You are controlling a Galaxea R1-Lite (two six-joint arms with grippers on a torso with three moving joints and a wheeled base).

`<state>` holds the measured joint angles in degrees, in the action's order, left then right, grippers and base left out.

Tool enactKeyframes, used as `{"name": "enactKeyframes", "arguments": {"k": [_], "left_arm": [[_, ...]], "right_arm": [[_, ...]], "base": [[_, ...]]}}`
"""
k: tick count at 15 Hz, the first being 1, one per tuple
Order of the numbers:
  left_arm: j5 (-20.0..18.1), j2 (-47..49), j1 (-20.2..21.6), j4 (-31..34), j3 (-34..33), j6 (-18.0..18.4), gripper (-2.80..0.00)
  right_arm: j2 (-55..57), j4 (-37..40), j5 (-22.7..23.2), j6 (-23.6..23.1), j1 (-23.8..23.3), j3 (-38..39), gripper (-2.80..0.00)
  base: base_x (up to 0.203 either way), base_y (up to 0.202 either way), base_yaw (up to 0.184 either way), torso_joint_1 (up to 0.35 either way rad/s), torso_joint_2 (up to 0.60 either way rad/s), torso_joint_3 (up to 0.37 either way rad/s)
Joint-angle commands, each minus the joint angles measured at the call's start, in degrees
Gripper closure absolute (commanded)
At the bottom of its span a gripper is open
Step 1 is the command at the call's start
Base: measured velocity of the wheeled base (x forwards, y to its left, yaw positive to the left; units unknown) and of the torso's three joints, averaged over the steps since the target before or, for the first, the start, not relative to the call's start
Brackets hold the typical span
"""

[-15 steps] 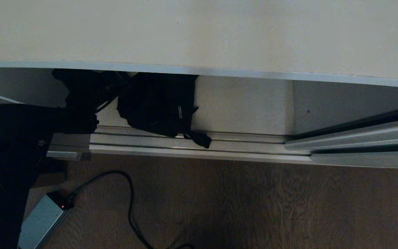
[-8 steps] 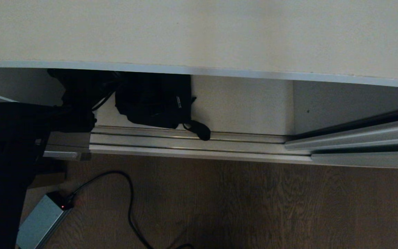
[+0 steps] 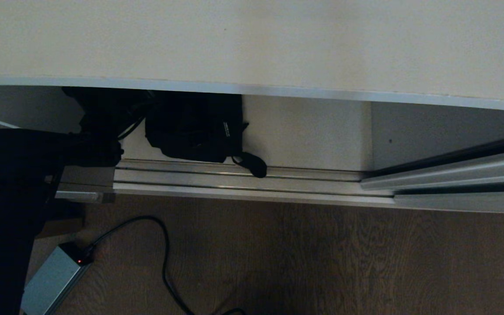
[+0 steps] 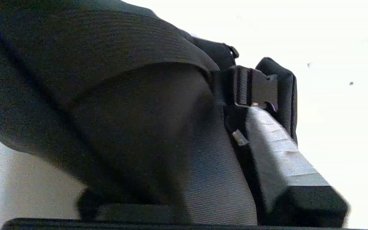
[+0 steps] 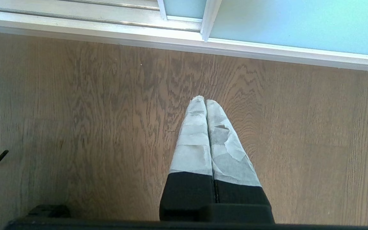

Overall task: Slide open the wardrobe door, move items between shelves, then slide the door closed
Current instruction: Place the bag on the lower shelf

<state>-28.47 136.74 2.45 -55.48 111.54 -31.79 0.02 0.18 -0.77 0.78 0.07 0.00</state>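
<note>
The black fabric bag (image 3: 193, 127) lies on the lower white shelf (image 3: 304, 135), just under the front edge of the upper shelf (image 3: 252, 39). One strap end (image 3: 252, 165) hangs over the door track (image 3: 234, 179). My left arm reaches in from the left, and my left gripper (image 4: 209, 121) is open against the bag (image 4: 113, 105). One taped finger (image 4: 276, 143) lies beside the buckle; bag fabric hides the other. The sliding wardrobe door (image 5: 299, 25) stands pushed aside to the right (image 3: 453, 175). My right gripper (image 5: 205, 100) hangs shut over the floor, parked.
A grey power brick (image 3: 50, 280) with a red light and a black cable (image 3: 164, 258) lie on the wooden floor (image 3: 322, 262) in front of the track, low on the left. The upper shelf overhangs the bag closely.
The bag has moved back off the track onto the lower shelf, leaving only its strap end over the rail. My left arm has shifted slightly to the left.
</note>
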Motion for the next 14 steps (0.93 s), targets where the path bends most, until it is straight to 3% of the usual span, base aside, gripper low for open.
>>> {"name": "enactKeyframes", "arguments": {"k": [1,4,10,14], "left_arm": [[-0.3,-0.6,-0.3,1.8,-0.1,2.5,-2.8],[-0.4,-1.8,-0.4,10.3,-0.2,11.9,-2.8],[-0.2,-5.5,-0.8,11.4,-0.3,19.4,-2.8],[-0.1,-6.6,-0.8,11.3,-0.3,20.5,-2.8]], "right_arm": [[-0.1,0.0,0.0,0.0,0.0,0.1,0.0],[-0.1,0.0,0.0,0.0,0.0,0.1,0.0],[-0.1,0.0,0.0,0.0,0.0,0.0,0.0],[-0.1,0.0,0.0,0.0,0.0,0.0,0.0]], "base": [[0.0,0.0,0.0,0.0,0.0,0.0],[0.0,0.0,0.0,0.0,0.0,0.0],[0.0,0.0,0.0,0.0,0.0,0.0],[0.0,0.0,0.0,0.0,0.0,0.0]]}}
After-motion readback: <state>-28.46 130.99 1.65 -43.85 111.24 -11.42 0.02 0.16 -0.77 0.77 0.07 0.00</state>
